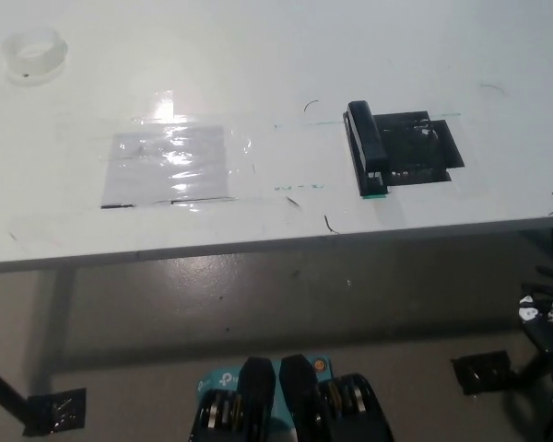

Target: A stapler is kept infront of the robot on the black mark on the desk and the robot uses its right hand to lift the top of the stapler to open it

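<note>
Right robot hand [546,313] is hanging low at the picture's edge — grip unreadable — well apart from the closed stapler [367,149], which is lying on the desk's [258,74] black mark [424,152], positioned for reaching.

stapler [367,147] closed, on black mark [424,147] | desk [258,55] white | right hand [546,313] low (edge of view)

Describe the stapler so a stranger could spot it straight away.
Start with the white desk that fills the upper part of the head view, then go to the black mark on its right side, close to the front edge. The stapler lies along that mark's left edge. It is the only dark, long, raised block there, unlike the clear shiny taped sheet at the middle and the roll of clear tape at the far left.
</note>
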